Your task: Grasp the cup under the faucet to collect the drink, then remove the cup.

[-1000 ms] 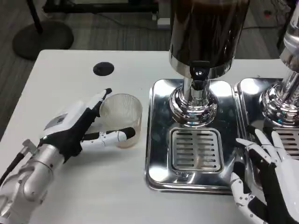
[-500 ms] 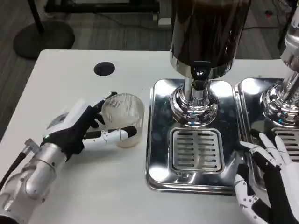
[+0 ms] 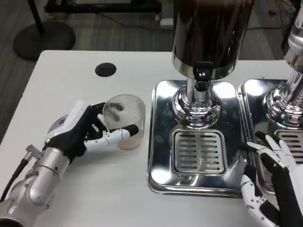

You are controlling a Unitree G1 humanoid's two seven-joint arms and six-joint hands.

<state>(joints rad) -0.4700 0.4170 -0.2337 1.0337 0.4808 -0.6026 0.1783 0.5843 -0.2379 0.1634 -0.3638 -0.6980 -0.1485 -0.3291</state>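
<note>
A clear ribbed plastic cup (image 3: 124, 121) stands on the white table, left of the dispenser's steel drip tray (image 3: 161, 142). My left hand (image 3: 83, 130) wraps around the cup from the left, thumb in front and fingers behind it. The dark drink dispenser (image 3: 208, 33) rises behind the tray, its faucet (image 3: 201, 78) above the slotted grate (image 3: 199, 151). Nothing stands on the grate. My right hand (image 3: 272, 182) hovers at the tray's right front corner with its fingers spread, holding nothing.
A second dispenser (image 3: 286, 101) with its own tray stands at the right edge. A round black grommet (image 3: 105, 70) sits in the table behind the cup. Bare table lies in front of the cup and to its left.
My left hand's fingers have closed in around the cup, which still stands upright. The right hand has drifted a little to the right.
</note>
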